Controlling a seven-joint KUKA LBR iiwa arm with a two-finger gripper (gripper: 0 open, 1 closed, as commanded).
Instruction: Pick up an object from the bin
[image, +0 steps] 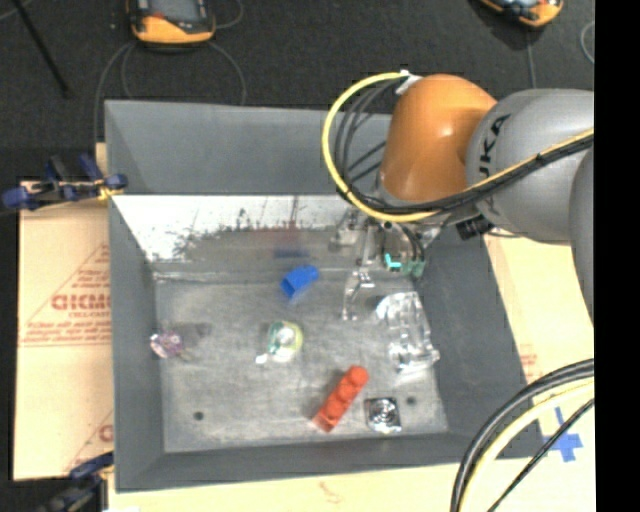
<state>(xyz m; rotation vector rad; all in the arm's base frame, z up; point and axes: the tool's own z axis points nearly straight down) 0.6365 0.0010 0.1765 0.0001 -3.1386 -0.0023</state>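
Observation:
My gripper (353, 298) hangs low in the right half of the bin, close to the back wall. A clear plastic piece (407, 332) lies just to its right and a little nearer the front. A blue block (299, 282) sits on the floor to the gripper's left, a short gap away. A small white and green round thing (282, 342) lies in the middle of the floor, to the front left of the gripper.
A red brick (341, 397) lies near the front wall, with a shiny silver thing (383, 414) beside it on the right. A small purple thing (168, 346) sits by the left wall. The arm with its orange cover and cables hangs over the bin's back right corner.

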